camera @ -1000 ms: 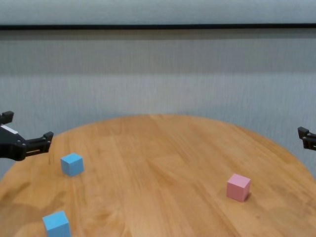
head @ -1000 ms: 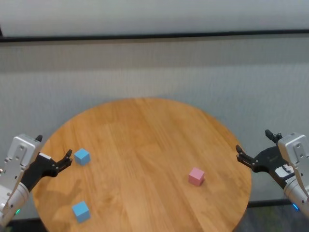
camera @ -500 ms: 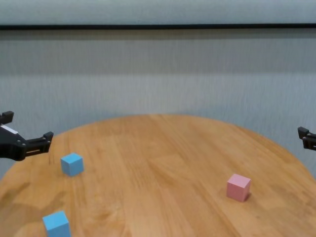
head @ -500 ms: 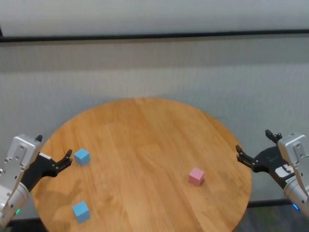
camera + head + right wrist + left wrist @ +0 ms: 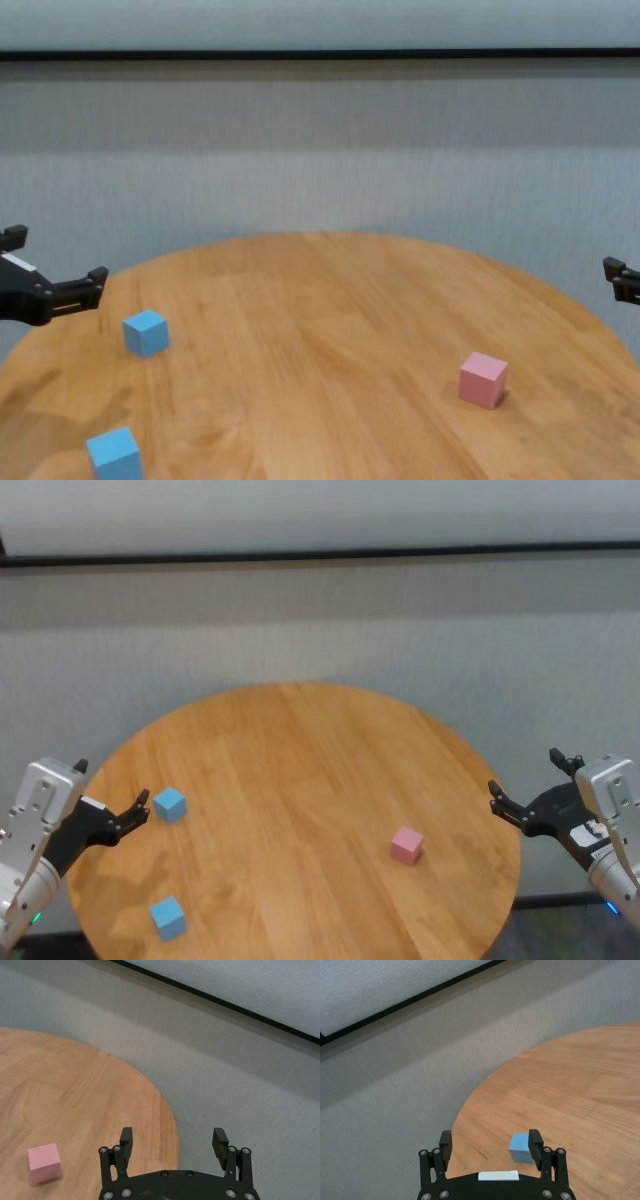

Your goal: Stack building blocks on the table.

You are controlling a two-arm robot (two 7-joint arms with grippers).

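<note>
On the table (image 5: 300,780), nothing has shifted over the past second: two blue blocks (image 5: 169,803) (image 5: 167,917) and the pink block (image 5: 406,845) lie well apart, unstacked. Left gripper (image 5: 115,805) and right gripper (image 5: 522,785) hover at opposite edges, jaws spread, empty. Stacking not begun.

The table (image 5: 300,770) has a wood-plank top, light brown with visible grain and a smooth, faintly satin finish. The two light blue blocks (image 5: 169,803) (image 5: 167,917) and the pink block (image 5: 406,845) look matt and plain, with no sheen. The left gripper (image 5: 491,1144) and right gripper (image 5: 173,1143) have matt black fingers, seemingly plastic, with small shiny screw heads.
</note>
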